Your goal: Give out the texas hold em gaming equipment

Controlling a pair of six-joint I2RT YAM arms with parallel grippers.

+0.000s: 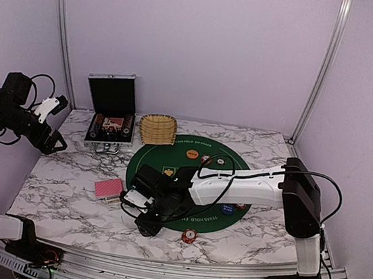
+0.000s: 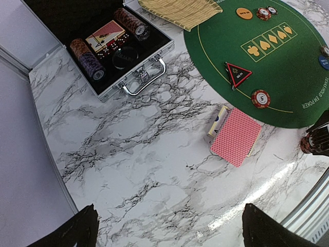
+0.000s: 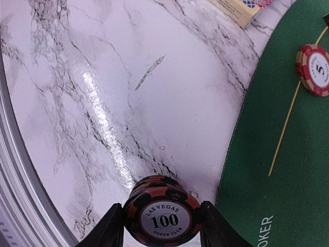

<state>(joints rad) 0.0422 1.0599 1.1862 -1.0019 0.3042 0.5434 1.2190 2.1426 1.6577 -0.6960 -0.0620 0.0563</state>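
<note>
Marble bench [image 1: 63, 199], green mat [image 1: 158, 151] at centre. The right gripper [image 3: 162, 226], the nearer arm, stands just off the mat's near-left edge. Its jaws are half closed against both sides of the chip stack [image 3: 163, 213], which lies flat between them. The left gripper [image 2: 169, 229] hangs wide open and empty over the bench's left edge.

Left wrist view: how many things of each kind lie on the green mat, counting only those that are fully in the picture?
Orange round disc: 1
Dark triangular marker: 1
Poker chips: 3, one below the triangle, two beside the orange disc
Total: 5
</note>
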